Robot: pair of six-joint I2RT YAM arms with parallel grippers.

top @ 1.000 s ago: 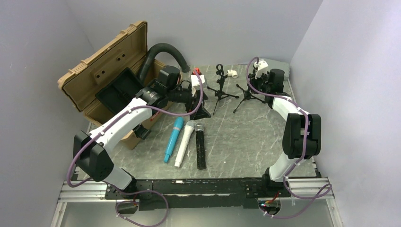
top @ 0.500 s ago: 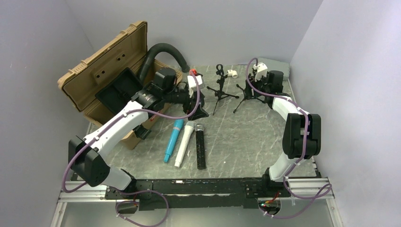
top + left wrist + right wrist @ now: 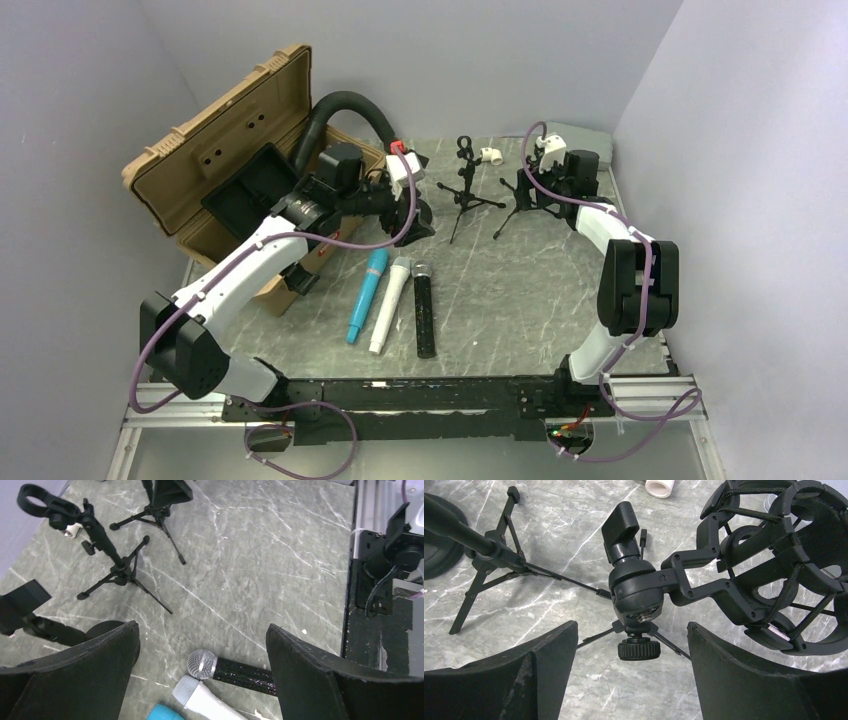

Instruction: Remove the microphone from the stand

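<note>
Grey table [image 3: 520,290]: 3 mics [image 3: 388,308], 2 tripod stands [image 3: 119,570].

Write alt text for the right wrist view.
The right gripper, jaws open, hangs over a black tripod stand carrying a shock mount. A second stand and a white tube sit on the marble table.

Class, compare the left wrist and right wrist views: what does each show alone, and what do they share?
Left wrist only: a black microphone, a white microphone and a blue microphone lying flat. Right wrist only: the shock mount. Shared: the marbled table, the slim tripod stand, and an open tool in each, left tool and right tool.
</note>
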